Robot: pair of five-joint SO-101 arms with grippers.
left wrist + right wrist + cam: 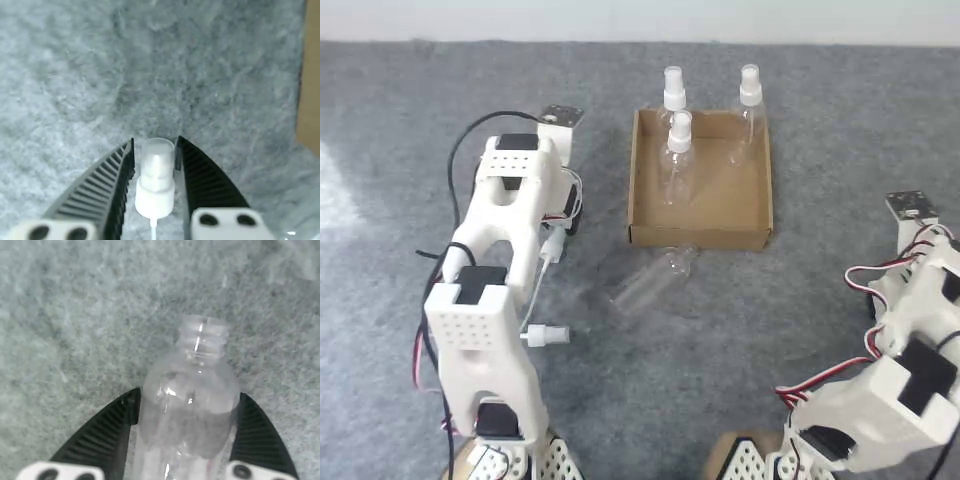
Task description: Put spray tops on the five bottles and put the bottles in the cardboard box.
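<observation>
box [700, 237]: on the carpet [410, 150], three capped bottles [678, 165] standing inside
loose bottle [650, 283]: lying uncapped, just in front of the box
right gripper [189, 395]: clamped on an open bottle [202, 335]
left gripper [155, 141]: open around a spray top [156, 175]

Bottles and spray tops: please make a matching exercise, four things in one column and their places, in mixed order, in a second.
Things
1. spray top in the left wrist view
2. three capped bottles
3. bare bottle in the right wrist view
4. bare bottle in the high view

Places
A. on the carpet in front of the cardboard box
B. between the jaws of the left gripper
C. standing in the cardboard box
D. in the right gripper

Pairs: 1-B, 2-C, 3-D, 4-A
</observation>
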